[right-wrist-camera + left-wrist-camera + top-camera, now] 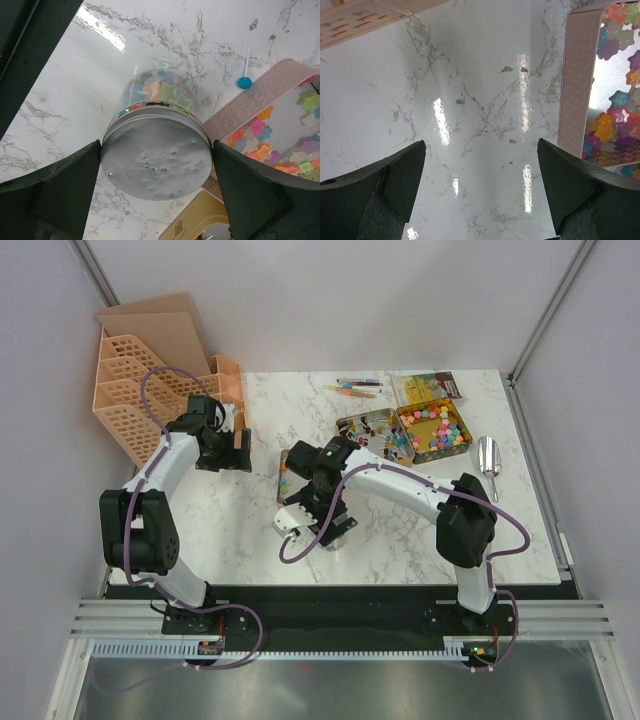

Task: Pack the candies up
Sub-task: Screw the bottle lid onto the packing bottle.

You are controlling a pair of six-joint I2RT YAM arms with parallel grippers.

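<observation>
My right gripper [157, 150] is open around the silver lid [156, 157] of a clear jar [157, 90] with star-shaped candies inside; a finger is on each side of the lid. I cannot tell if the jar rests on the marble. A pink tin [250, 100] of coloured star candies [260, 127] lies behind and left of the jar. My left gripper [481, 150] is open and empty above bare marble, with the same pink tin [575, 85] to its right. A yellow tin [437, 428] of coloured candies and a tin of dark wrapped candies [372, 430] sit at the back right.
An orange mesh organiser [150, 380] stands at the back left, close to my left gripper [238, 448]. Thin pens [355, 388], a tin lid [430, 388] and a metal scoop [488, 455] lie at the back right. A blue lollipop [243, 82] lies just in front of the pink tin.
</observation>
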